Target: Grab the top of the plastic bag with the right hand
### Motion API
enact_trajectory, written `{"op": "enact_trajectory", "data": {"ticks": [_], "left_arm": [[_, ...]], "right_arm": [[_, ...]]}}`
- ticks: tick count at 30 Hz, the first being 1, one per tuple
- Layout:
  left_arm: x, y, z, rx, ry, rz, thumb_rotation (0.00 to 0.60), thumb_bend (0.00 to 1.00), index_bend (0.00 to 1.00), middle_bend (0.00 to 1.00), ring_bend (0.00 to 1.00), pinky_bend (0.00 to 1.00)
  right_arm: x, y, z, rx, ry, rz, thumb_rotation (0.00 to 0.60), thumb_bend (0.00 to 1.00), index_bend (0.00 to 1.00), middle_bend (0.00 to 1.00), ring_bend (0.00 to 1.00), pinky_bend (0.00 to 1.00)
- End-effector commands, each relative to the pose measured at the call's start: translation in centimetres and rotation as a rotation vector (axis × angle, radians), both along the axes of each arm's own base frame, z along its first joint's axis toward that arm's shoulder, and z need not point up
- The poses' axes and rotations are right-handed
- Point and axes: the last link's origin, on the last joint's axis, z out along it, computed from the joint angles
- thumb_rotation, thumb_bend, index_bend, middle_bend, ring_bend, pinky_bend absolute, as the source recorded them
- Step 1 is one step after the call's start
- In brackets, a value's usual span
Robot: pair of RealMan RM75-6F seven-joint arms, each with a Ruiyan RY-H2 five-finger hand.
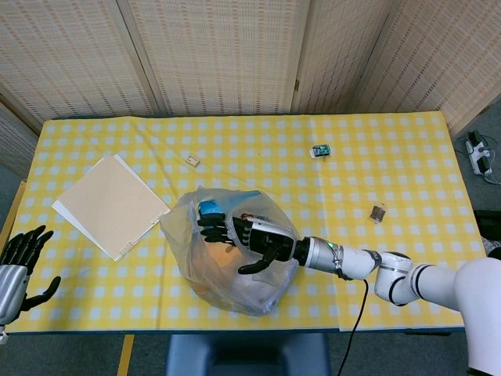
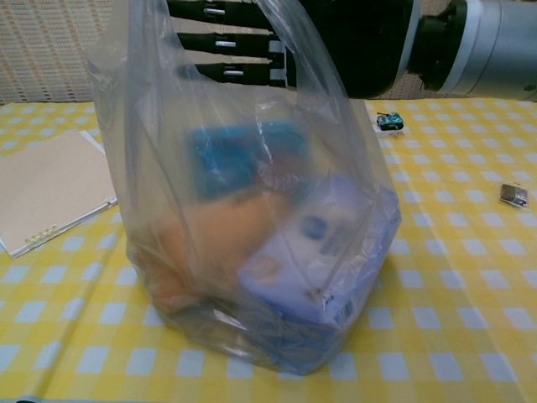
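Note:
A clear plastic bag (image 1: pixel 227 270) (image 2: pixel 252 277) stands near the table's front edge, holding a blue box, an orange item and a white-and-blue carton. My right hand (image 1: pixel 246 235) (image 2: pixel 319 42) hovers over the bag's open top with its fingers spread and reaching leftward; it holds nothing. The bag's upper edge rises in front of the fingers (image 2: pixel 226 42) in the chest view. My left hand (image 1: pixel 19 262) sits open at the table's front left corner, far from the bag.
A beige notebook (image 1: pixel 109 205) (image 2: pixel 42 189) lies to the bag's left. A small white block (image 1: pixel 192 160), a small green item (image 1: pixel 319 150) (image 2: pixel 389 121) and a small brown object (image 1: pixel 378 212) (image 2: pixel 513 195) are scattered on the yellow checked cloth (image 1: pixel 391 157).

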Motion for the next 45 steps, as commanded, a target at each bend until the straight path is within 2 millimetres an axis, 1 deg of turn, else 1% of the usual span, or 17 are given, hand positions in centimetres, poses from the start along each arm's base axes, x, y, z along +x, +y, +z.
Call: {"op": "enact_trajectory", "data": {"ticks": [1,15,26,37,38,41,45], "left_arm": [[0.0,-0.1,0.0,0.000,0.001,-0.001,0.600,0.40,0.06,0.06,0.02,0.00],[0.0,-0.1,-0.1,-0.006,0.004,-0.002,0.600,0.40,0.06,0.06,0.02,0.00],[-0.1,-0.1,0.1,0.006,0.004,0.002,0.600,0.40,0.06,0.06,0.03,0.00],[-0.4,0.0,0.3,0.007,-0.005,0.016,0.600,0.40,0.06,0.06,0.03,0.00],[-0.6,0.0,0.3,0.005,-0.005,0.025,0.600,0.40,0.06,0.06,0.03,0.00],[-0.6,-0.1,0.4,0.009,-0.004,0.026,0.600,0.40,0.06,0.06,0.03,0.00],[-0.7,-0.3,0.6,0.018,-0.005,0.029,0.600,0.40,0.06,0.06,0.03,0.00]], "right_arm": [[0.5,-0.1,-0.2,-0.005,0.000,0.010,0.600,0.26,0.00,0.00,0.00,0.00],[3.2,-2.0,-1.8,0.008,-0.031,0.011,0.600,0.26,0.00,0.00,0.00,0.00],[4.5,-2.3,-2.5,0.038,-0.051,0.040,0.600,0.25,0.00,0.00,0.00,0.00],[5.9,-2.9,-2.9,0.027,-0.067,0.065,0.600,0.24,0.00,0.00,0.00,0.00],[6.5,-3.1,-3.1,0.030,-0.070,0.067,0.600,0.24,0.00,0.00,0.00,0.00],[7.4,-3.6,-3.4,0.035,-0.072,0.070,0.600,0.24,0.00,0.00,0.00,0.00],[8.2,-4.1,-3.9,0.041,-0.079,0.065,0.600,0.24,0.00,0.00,0.00,0.00]]}}
